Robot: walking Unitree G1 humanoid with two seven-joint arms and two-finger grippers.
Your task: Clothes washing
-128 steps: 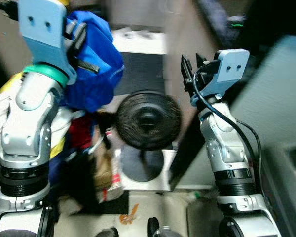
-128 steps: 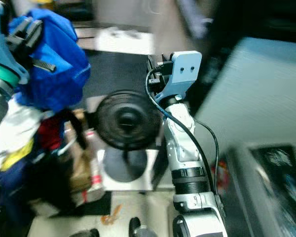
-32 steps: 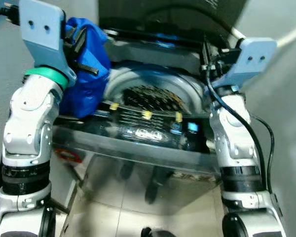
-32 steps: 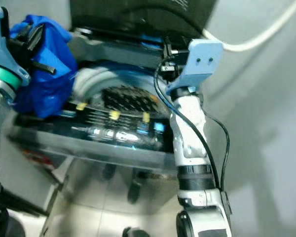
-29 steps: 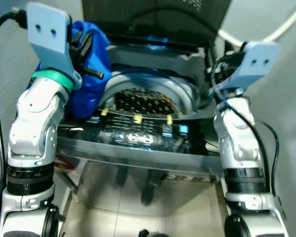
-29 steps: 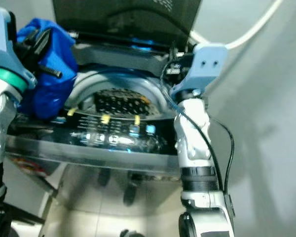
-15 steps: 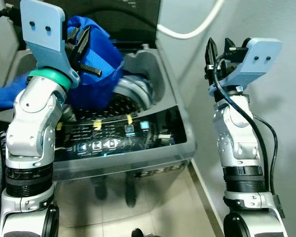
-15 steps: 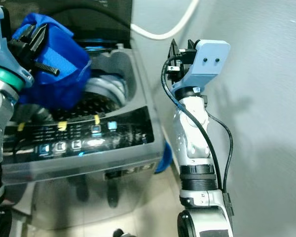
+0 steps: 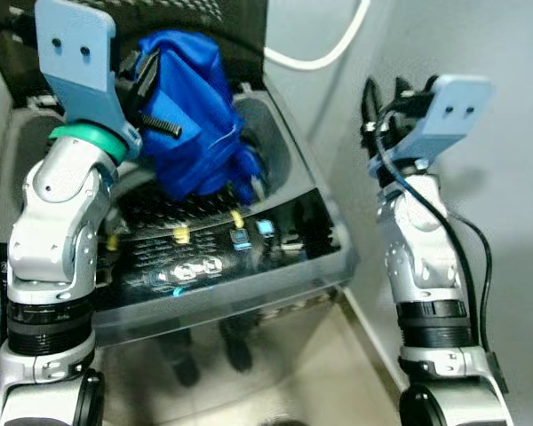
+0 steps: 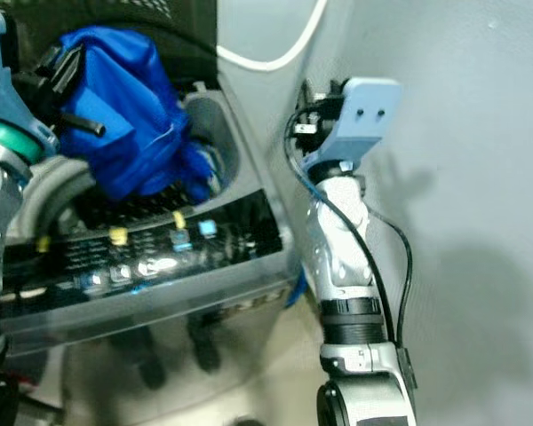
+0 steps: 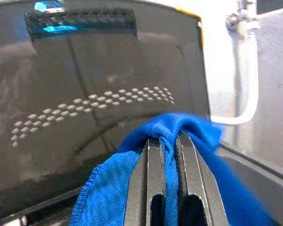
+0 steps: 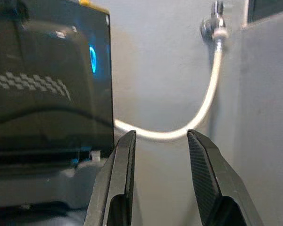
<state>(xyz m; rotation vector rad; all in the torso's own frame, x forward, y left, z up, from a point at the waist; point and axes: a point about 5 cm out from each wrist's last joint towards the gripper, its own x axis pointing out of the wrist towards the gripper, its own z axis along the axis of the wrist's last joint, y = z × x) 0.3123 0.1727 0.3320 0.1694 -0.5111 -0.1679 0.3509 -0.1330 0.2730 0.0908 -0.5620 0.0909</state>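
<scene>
Top-loading grey plastic washing machine (image 9: 333,257) seen from above, its dark tinted lid (image 11: 85,94) raised upright at the back. A bundle of bright blue woven cloth (image 9: 191,124) was held aloft over the round tub opening (image 9: 266,146), its lower folds hanging down to about the rim; contact with the rim could not be made out.

Left hand (image 11: 169,155) was clenched on a gathered fold of the blue cloth, the fabric pinched between its two black fingers (image 11: 153,174) and spilling over both sides. Right hand (image 12: 161,160) was held up beside the machine's right flank, near the grey wall, fingers spread apart with nothing between them.

Step judged to be in hand: dropping the garment into the tub. For a clean drop, the bundle would best be carried further over the middle of the opening and lowered until most of the cloth was inside before the grip was let go; a release from this height might leave a fold draped over the rim or across the glossy black control panel (image 9: 204,257). The free right hand could be used to push stragglers down.

Materials noted: cloth soft, limp, fine-ribbed weave with a stitched hem, likely to snag on fingertips. Panel smooth and reflective, with small lit blue markers and yellow tape pieces. A white flexible hose (image 12: 207,103) was seen curving from a metal wall tap (image 12: 218,21) toward the machine's back.
</scene>
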